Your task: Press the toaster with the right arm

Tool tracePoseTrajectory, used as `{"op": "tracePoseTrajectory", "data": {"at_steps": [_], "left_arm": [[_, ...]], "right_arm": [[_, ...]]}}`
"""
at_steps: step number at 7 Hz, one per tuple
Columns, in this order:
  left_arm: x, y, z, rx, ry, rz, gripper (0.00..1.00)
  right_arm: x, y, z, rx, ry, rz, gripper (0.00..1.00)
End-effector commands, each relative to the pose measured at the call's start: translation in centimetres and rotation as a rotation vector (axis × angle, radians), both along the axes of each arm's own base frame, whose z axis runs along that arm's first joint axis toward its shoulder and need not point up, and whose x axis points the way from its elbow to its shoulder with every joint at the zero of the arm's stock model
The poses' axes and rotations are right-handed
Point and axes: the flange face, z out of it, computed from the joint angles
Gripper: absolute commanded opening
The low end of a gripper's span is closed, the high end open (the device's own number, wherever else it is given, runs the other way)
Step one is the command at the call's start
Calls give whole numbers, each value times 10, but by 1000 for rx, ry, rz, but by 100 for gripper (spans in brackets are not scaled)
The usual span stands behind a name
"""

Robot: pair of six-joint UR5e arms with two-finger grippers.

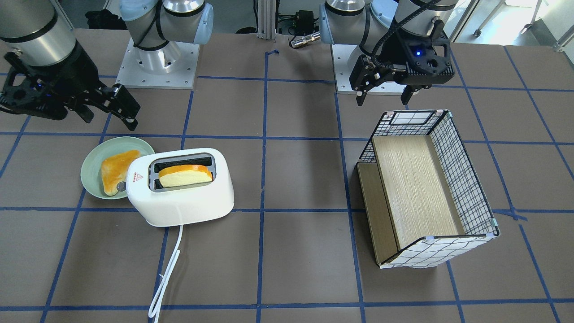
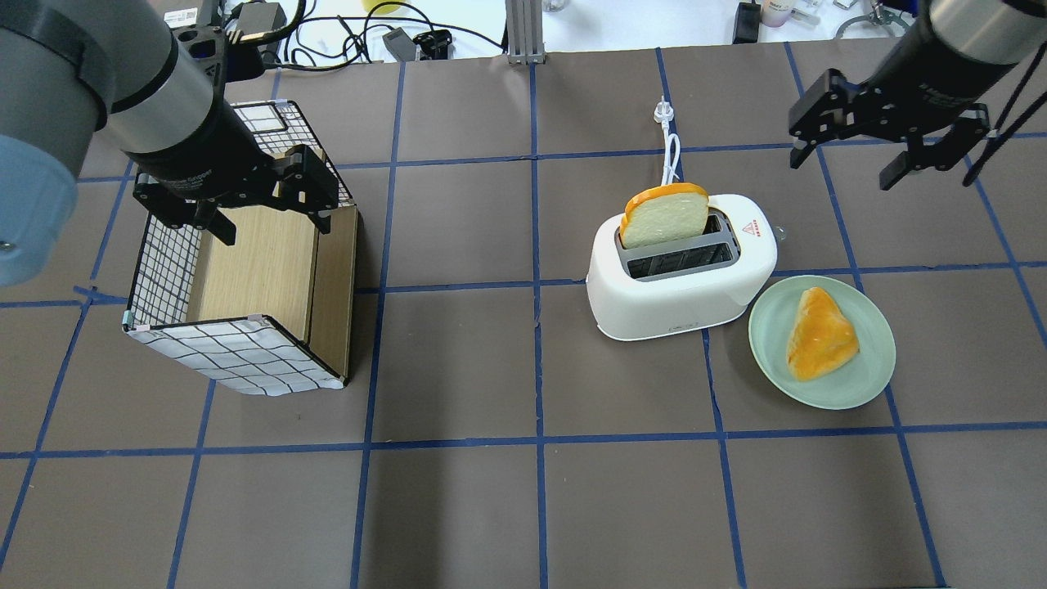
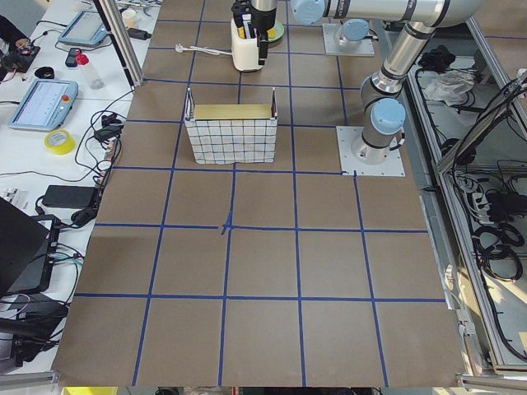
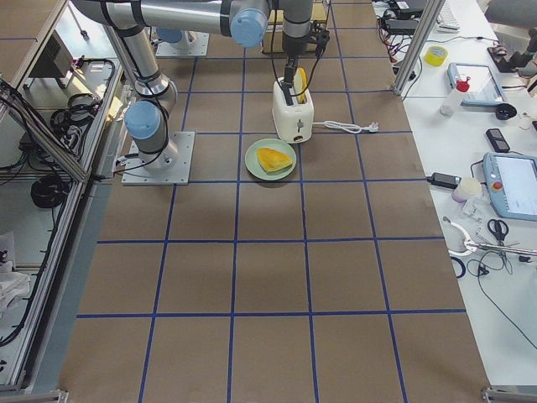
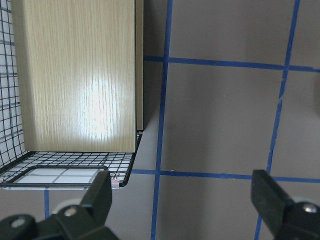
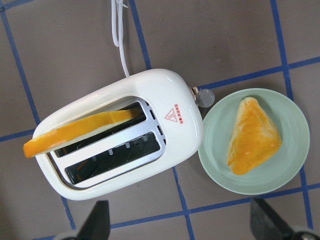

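The white toaster stood on the brown, blue-taped table in the robot's right half, just beside a pale green plate carrying a triangular golden piece of toast. A slice of bread stuck up out of one of the toaster's two slots, and the other slot sat empty. The small grey knob at the toaster's end pointed toward the plate, and its white cord trailed off across the table on the side away from the robot. The right gripper hovered in the air apart from the toaster, its fingers spread wide and gripping nothing. The left gripper, equally wide open and empty, hung over a black wire-mesh basket with a wooden panel, well apart from the toaster.
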Motion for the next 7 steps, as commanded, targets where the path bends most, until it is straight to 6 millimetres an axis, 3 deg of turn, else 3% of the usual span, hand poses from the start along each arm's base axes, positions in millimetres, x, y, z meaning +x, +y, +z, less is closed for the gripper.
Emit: {"op": "tracePoseTrajectory", "data": {"at_steps": [1, 7], "left_arm": [[0, 0, 0, 0, 0, 0, 100], [0, 0, 0, 0, 0, 0, 100]], "right_arm": [[30, 9, -1, 9, 35, 11, 100], [39, 15, 0, 37, 42, 30, 100]]}}
